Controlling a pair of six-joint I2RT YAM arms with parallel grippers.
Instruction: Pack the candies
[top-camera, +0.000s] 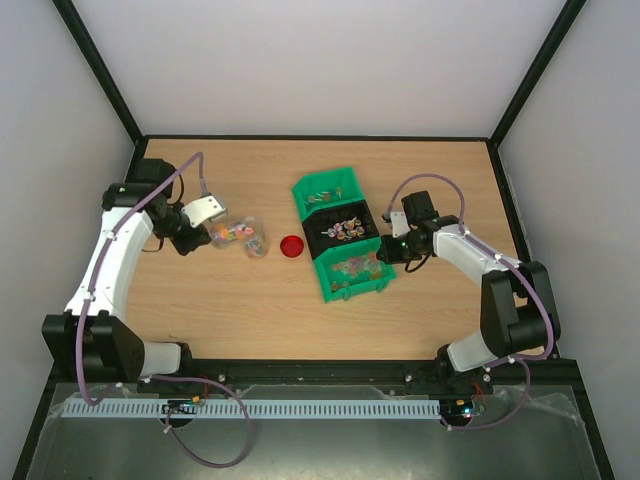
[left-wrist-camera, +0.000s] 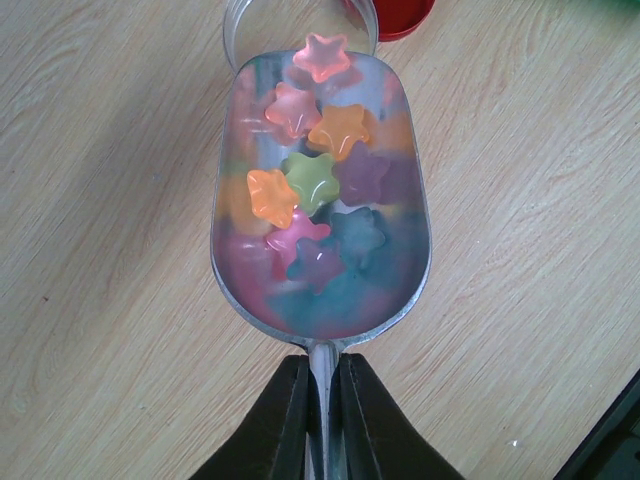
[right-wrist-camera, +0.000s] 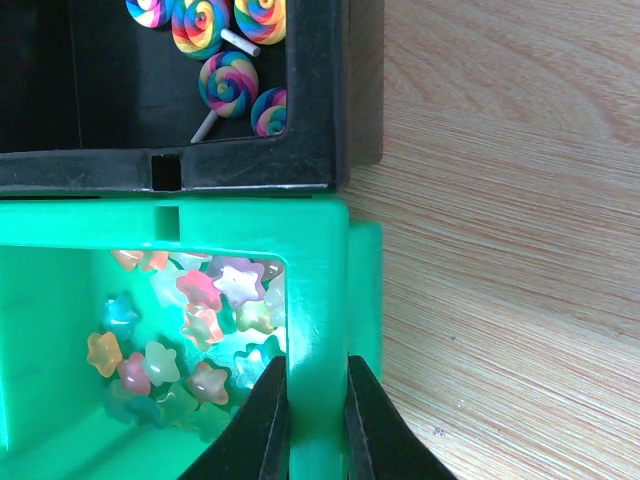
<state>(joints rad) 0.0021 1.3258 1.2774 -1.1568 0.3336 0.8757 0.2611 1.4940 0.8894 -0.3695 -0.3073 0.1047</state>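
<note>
Star-shaped candies in pink, orange, green and purple fill a silver scoop. My left gripper is shut on the scoop's thin handle. The scoop's front lip lies over the rim of a clear jar. From above, the left gripper, the scoop and the jar sit left of centre. More star candies lie in the near green bin. My right gripper is shut on that bin's right wall; in the top view it is at the bin.
A red round lid lies between the jar and the bins; its edge shows past the scoop. A black bin of swirl lollipops and a far green bin stand in a row with the near one.
</note>
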